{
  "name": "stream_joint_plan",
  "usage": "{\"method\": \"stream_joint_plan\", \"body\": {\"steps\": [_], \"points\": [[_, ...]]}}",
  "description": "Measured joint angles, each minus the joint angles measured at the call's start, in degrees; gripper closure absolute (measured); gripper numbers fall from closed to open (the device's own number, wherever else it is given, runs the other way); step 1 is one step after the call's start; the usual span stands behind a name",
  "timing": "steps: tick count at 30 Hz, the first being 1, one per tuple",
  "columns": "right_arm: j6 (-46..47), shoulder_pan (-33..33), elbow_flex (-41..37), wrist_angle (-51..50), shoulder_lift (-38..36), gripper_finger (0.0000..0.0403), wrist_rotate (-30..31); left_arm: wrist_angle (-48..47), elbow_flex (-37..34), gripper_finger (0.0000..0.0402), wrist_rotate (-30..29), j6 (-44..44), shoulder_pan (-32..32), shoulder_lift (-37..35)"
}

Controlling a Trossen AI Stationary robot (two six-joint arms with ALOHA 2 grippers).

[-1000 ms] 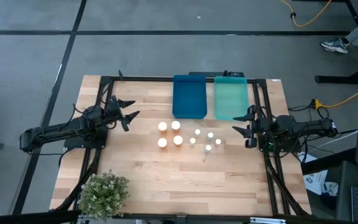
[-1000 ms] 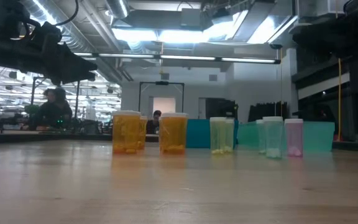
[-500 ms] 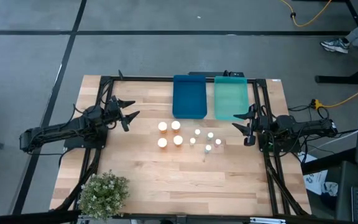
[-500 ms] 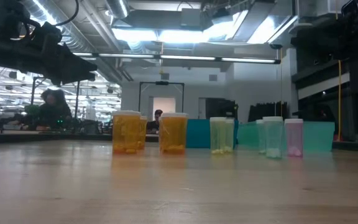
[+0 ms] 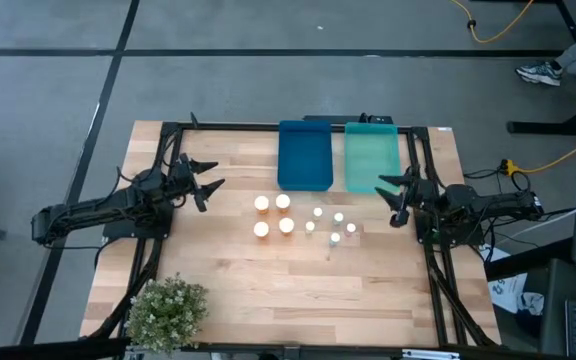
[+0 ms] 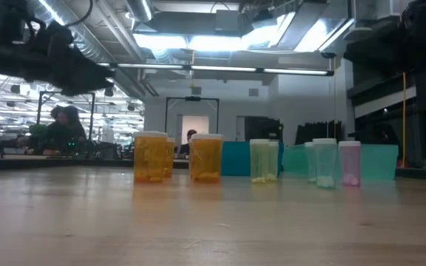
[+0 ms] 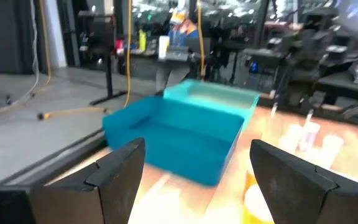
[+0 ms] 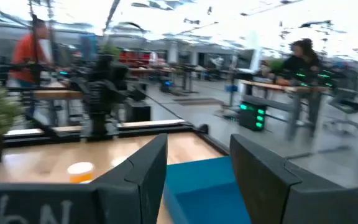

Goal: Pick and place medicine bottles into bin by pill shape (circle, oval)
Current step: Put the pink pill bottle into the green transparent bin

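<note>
Several medicine bottles with white caps stand upright on their bases mid-table: larger amber ones [image 5: 273, 215] [image 6: 151, 157] and, to their right, smaller pale ones [image 5: 331, 226] [image 6: 324, 162]. Behind them, side by side at the far edge, lie the dark blue bin [image 5: 304, 155] [image 7: 173, 134] and the teal bin [image 5: 371, 155] [image 7: 219, 96]. My left gripper [image 5: 206, 180] [image 7: 194, 171] hovers open, left of the amber bottles. My right gripper [image 5: 392, 200] [image 8: 197, 168] hovers open, right of the pale bottles by the teal bin's near corner. Nothing is between either pair of fingers.
A potted plant [image 5: 168, 310] stands at the near left corner. Black frame rails [image 5: 430, 270] run along the table's sides and far edge. Bare wood [image 5: 298, 290] lies in front of the bottles. People sit at desks in the room beyond [image 6: 61, 129].
My right gripper has swung a little toward the table's far edge, toward the bins, staying above the same spot with its fingers as far apart as before. The bottles and bins have kept their places.
</note>
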Motion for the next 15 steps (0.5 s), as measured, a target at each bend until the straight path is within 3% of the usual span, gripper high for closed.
{"method": "stream_joint_plan", "body": {"steps": [7,15], "points": [[8.2,0.0,12.8,-13.4,4.5,0.0226,4.1,-0.9,5.8,0.0123,1.2,0.8,0.0,4.6],[21.0,0.0,31.8,-35.2,22.1,0.0226,3.9,-3.0,16.3,0.0124,3.7,3.8,-0.7,19.9]]}}
